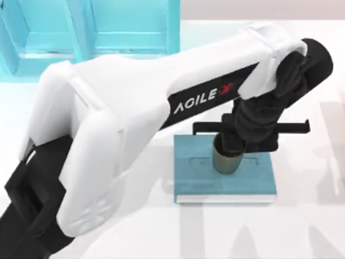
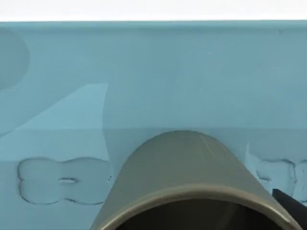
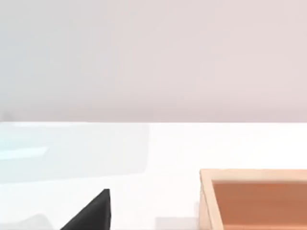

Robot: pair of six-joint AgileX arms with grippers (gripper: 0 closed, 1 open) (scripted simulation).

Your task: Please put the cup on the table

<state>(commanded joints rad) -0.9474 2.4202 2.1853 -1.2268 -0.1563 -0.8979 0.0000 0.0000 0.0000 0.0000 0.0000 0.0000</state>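
**Left arm over the book, cup under the gripper**

The left arm (image 1: 124,124), white with black joints, is seen reaching from the near left corner of the top view diagonally toward the right of centre, its wrist bent down over a teal book (image 1: 253,181). The left gripper (image 1: 229,144) is positioned at the far part of the cup (image 1: 226,159), directly above it; whether its fingers are spread or closed on the cup cannot be told, as they are hidden beneath the black wrist and the cup's rim.

The table (image 1: 302,226) is recorded as a plain white surface. A light-blue shelf unit (image 1: 86,32) stands at the far left. The book lies flat, right of centre, with its pale page edge toward the near side.

The cup, olive-green and handleless, is located on the book's cover, toward its far half, and appears tilted.

In the left wrist view the cup (image 2: 187,172) is seen close up, its dark inside open to the camera, with the book's cover (image 2: 158,72) and an embossed mark (image 2: 62,179) behind it. In the right wrist view a wooden box (image 3: 254,199) on the white surface is noted, with a black tip of the right gripper (image 3: 93,213); the state of its fingers cannot be told.
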